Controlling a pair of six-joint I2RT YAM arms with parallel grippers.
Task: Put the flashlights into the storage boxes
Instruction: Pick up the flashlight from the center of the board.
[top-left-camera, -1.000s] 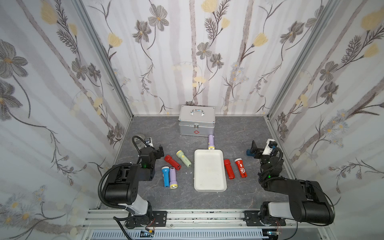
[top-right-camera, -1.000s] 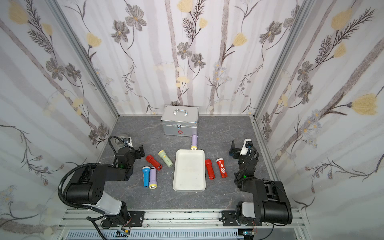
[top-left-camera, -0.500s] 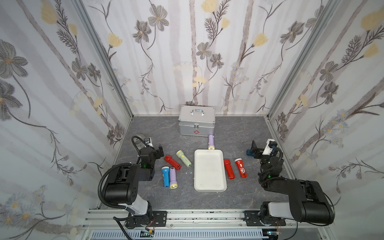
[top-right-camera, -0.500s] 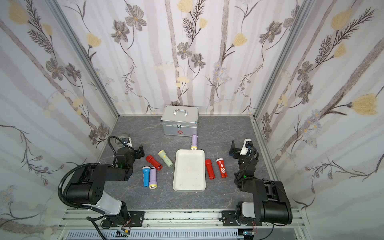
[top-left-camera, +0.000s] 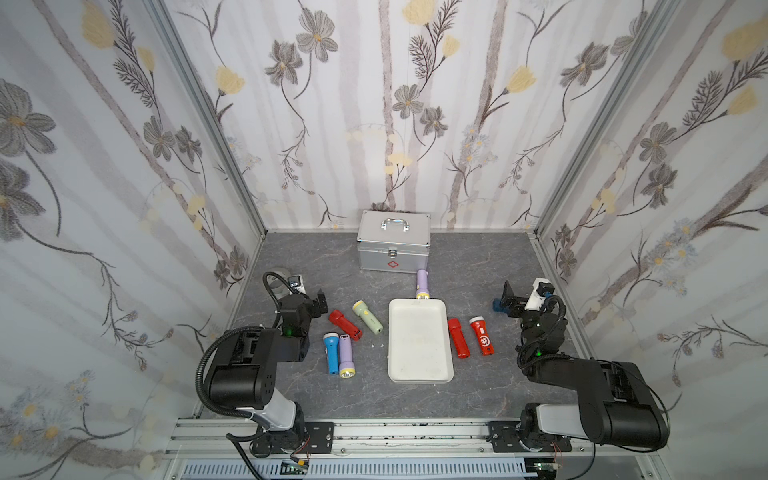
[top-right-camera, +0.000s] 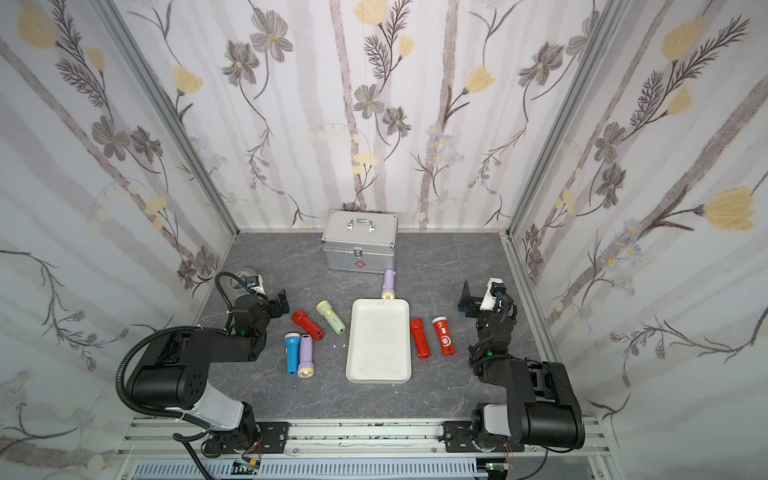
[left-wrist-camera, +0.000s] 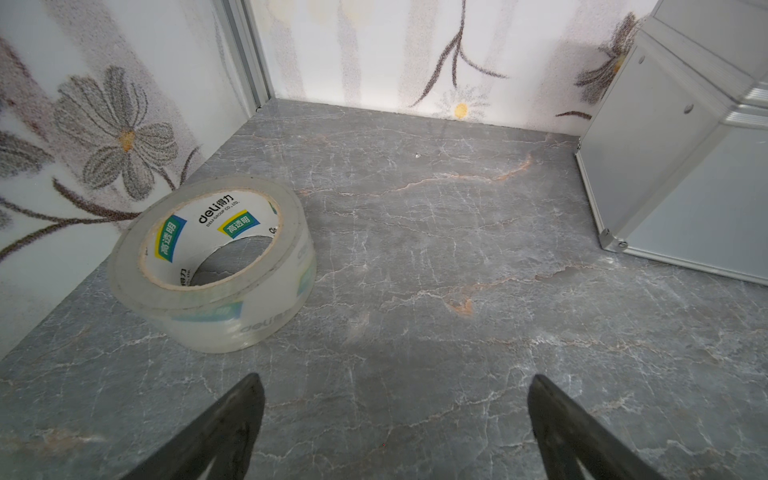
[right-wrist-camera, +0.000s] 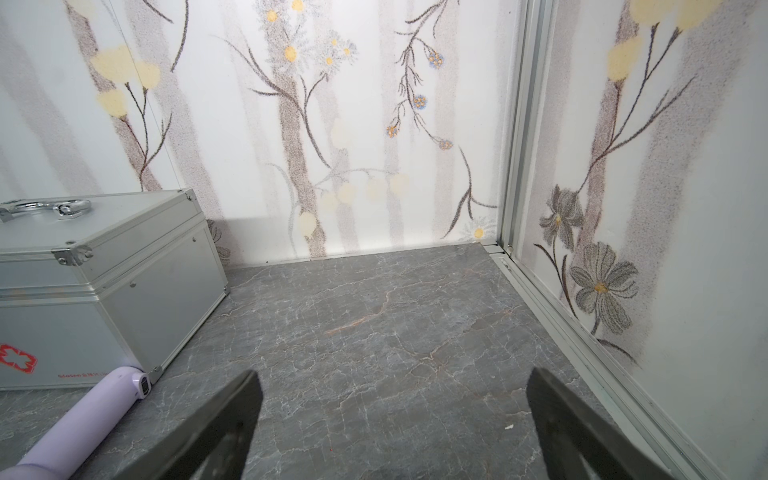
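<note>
Tray (top-left-camera: 419, 345), white, empty — red flashlight (top-left-camera: 345, 325), green flashlight (top-left-camera: 367, 317), blue flashlight (top-left-camera: 331, 353) and lilac flashlight (top-left-camera: 346, 356) lie on the floor (top-left-camera: 478, 266) to its left, two red flashlights (top-left-camera: 458, 338) to its right, second lilac flashlight (top-left-camera: 422, 284) at its far rim. Left gripper (left-wrist-camera: 395, 382) and right gripper (right-wrist-camera: 392, 378) — jaws spread wide, holding nothing.

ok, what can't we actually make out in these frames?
Closed silver metal case: contents hidden by its lid, every view.
Lilac plastic flashlight beside it: head end cut off by the frame edge, right wrist view.
Clear tape roll: plain in the left wrist view, partly hidden behind the left arm in both top views.
White specks beside the shallow white plastic tray: too small to identify, both top views.
</note>
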